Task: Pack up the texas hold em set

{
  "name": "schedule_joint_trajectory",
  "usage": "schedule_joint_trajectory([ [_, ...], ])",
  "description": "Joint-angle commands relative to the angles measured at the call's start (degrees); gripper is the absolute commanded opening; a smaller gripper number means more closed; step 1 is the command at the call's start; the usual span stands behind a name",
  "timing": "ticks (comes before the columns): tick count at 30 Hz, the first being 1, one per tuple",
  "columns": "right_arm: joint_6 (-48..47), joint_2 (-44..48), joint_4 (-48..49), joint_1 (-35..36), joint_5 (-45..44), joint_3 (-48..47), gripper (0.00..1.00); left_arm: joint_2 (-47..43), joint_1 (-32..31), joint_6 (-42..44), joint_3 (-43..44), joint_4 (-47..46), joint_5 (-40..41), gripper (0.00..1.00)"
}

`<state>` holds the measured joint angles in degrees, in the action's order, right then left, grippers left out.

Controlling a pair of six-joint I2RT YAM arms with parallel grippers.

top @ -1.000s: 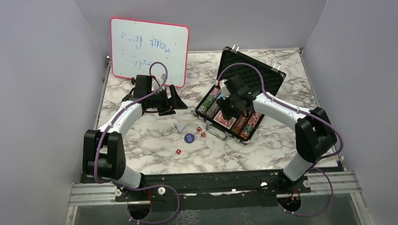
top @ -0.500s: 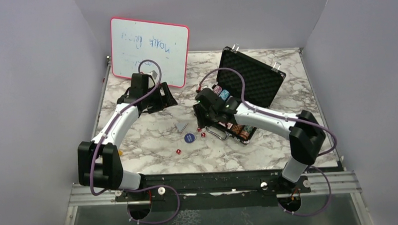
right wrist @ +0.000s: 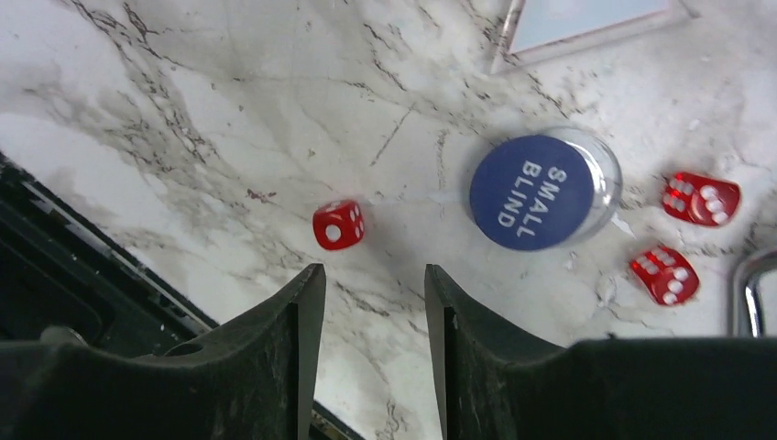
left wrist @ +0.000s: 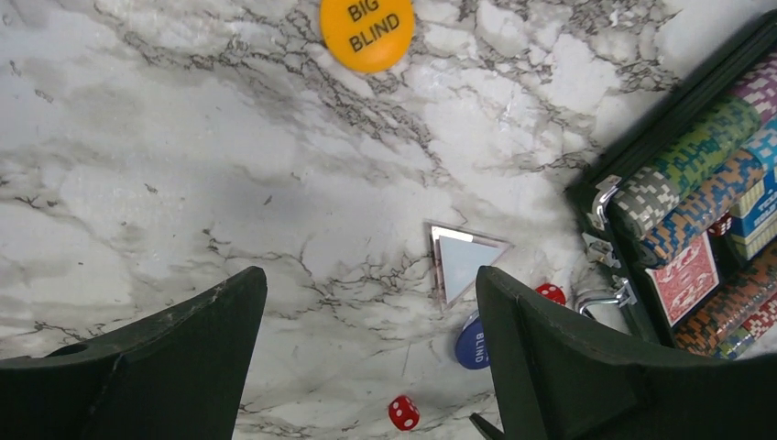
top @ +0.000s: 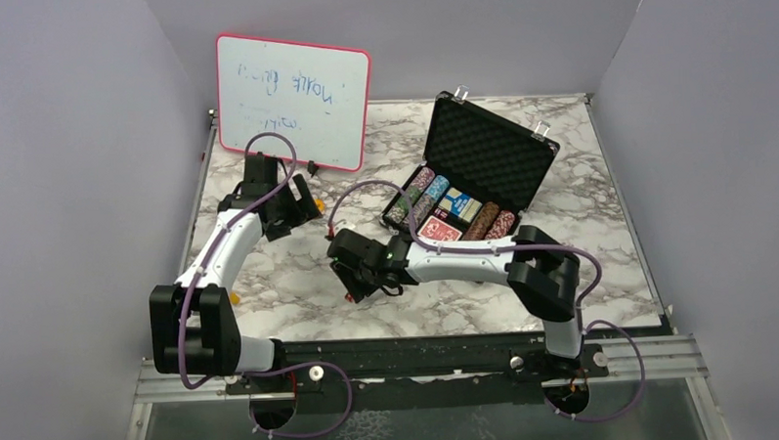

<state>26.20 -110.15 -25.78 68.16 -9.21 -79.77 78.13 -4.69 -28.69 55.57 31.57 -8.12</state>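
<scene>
While the right gripper hangs with jaws slightly apart and empty, a red die lies just ahead at twelve o'clock.

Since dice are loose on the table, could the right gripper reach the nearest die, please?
Probably yes: the die lies just ahead of the right gripper, with nothing between them.

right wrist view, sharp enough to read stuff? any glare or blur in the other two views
Right wrist: sharp, the white lettering on the blue button reads and the pips on the die to its left are distinct. Left wrist: sharp, with a bright glint along the top edge of the clear triangle. Top external: even light, but the whiteboard writing is too faint to read.
</scene>
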Motion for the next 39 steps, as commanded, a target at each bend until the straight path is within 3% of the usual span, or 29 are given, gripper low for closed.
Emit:
schedule_joint_trajectory([
  [1, -2.95, -5.07, 0.79, 1.34, 1.62, -3.66, 0.46, -0.93, 0.28, -0.41, -1.44, 1.04, 0.61, 0.87],
  [6, -4.69, -7.56, 1.18, 1.73, 2.04, -6.0, 0.52, -0.56, 0.29, -0.48, -2.02, 0.4, -0.37, 0.88],
  [15, -4.39, -9.83, -0.46, 1.8, 2.02, -8.86, 0.5, -1.05, 0.29, 0.01, -2.55, 0.41, -0.69, 0.88],
  [27, -3.36, -11.82, 0.66, 1.8, -3.12, -12.86, 0.59, -0.33, 2.15, -2.16, -1.52, 1.67, 4.64, 0.87],
  [39, -7.45, -16.61, -1.51, 1.8, -2.12, -18.38, 0.43, -0.8, 6.86, -5.16, -3.33, 2.21, 4.34, 0.88],
])
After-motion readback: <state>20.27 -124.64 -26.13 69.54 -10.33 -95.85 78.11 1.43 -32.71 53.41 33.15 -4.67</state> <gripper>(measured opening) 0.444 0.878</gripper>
